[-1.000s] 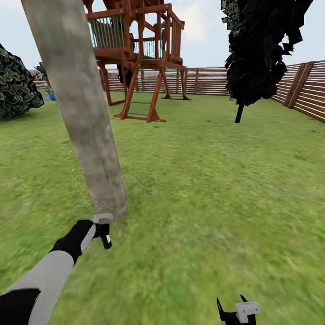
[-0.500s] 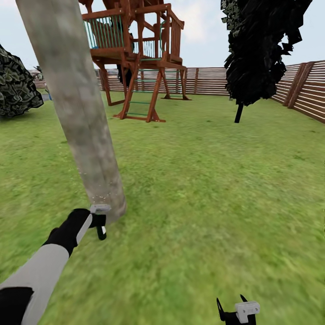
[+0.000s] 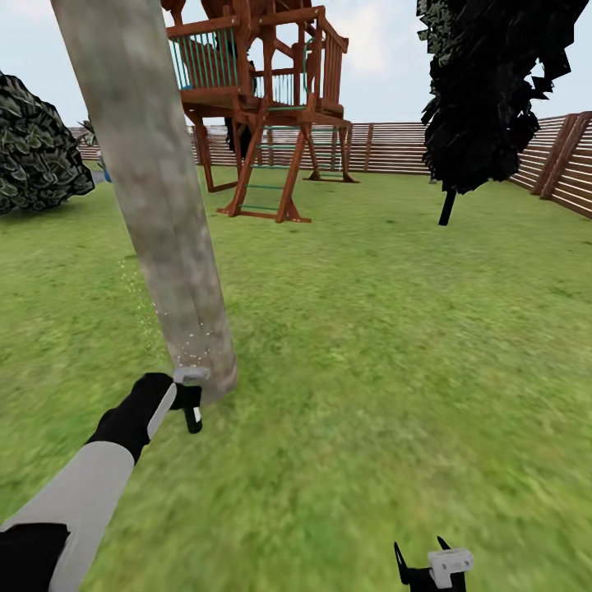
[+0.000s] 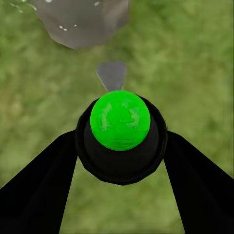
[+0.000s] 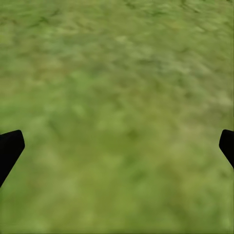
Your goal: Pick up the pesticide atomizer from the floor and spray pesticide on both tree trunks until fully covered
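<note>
A thick beige-grey tree trunk (image 3: 156, 197) leans up from the grass at the left of the head view. My left gripper (image 3: 187, 403) is shut on the pesticide atomizer (image 4: 120, 131), a black body with a green round cap and a grey nozzle (image 4: 112, 74) pointing at the trunk's base (image 4: 80, 19). Tiny whitish specks of pesticide (image 3: 193, 341) dot the lower trunk and drift to its left. Low at the right, my right gripper (image 3: 423, 559) hangs open over bare grass, its black fingertips (image 5: 9, 146) wide apart.
A red-brown wooden play tower (image 3: 263, 99) stands behind the trunk. A narrow all-black tree (image 3: 485, 90) rises at the back right. A slatted wooden fence (image 3: 567, 164) bounds the lawn. Dark mottled foliage (image 3: 37, 156) sits at the far left.
The head view has shifted a little, so the scene sits slightly further right. My left gripper with the atomizer stays at the trunk's base, and more specks show on and beside the trunk.
</note>
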Controlling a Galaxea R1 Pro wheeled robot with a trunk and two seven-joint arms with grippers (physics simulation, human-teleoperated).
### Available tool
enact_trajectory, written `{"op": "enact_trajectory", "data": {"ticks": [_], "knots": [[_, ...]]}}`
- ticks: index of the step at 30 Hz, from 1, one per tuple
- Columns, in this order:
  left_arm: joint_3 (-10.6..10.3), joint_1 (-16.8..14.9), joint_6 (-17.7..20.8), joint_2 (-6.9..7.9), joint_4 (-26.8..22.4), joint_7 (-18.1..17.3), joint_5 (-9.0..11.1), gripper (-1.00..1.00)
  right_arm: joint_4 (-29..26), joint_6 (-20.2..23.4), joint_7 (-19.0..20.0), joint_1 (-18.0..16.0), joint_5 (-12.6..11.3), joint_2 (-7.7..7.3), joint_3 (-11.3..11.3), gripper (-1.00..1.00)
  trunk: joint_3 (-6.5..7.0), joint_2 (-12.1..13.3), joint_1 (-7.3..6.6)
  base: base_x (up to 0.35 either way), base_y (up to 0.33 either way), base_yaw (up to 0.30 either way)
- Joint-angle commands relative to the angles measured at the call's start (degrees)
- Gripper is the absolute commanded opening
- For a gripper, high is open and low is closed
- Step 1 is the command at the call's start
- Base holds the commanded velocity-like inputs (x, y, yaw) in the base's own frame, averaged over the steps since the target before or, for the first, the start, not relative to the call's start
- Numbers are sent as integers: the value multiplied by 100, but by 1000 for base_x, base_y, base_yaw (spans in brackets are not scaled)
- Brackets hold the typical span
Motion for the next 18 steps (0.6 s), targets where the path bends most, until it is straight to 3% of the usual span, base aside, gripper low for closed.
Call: {"op": "enact_trajectory", "data": {"ticks": [1,3,6,10,12,14,16,18], "knots": [[19,-1,5,53,3,-14,12,-100,0,0,0,-2,0,0,0,100,0,0,0,0,0,0],[31,4,7,306,4,-25,37,-100,0,0,0,-3,0,0,0,100,0,0,0,0,0,0],[29,1,7,524,-9,-31,45,-100,0,4,0,-2,0,0,0,100,0,0,0,-54,0,0],[9,13,87,409,-472,-23,47,-100,0,3,0,-3,0,0,0,100,0,0,0,-296,0,0],[5,9,466,361,-727,-20,39,-100,0,2,0,-3,0,0,0,100,0,0,0,-71,0,0],[16,4,543,422,-830,-17,26,-100,1,7,0,-3,0,0,0,100,0,0,0,-16,0,0],[30,-60,566,604,-858,-14,13,-100,0,9,0,-3,0,0,0,100,0,0,0,-3,0,0],[33,-126,569,686,-838,-14,13,-100,0,9,0,-3,0,0,0,100,0,0,0,0,0,0]]}}
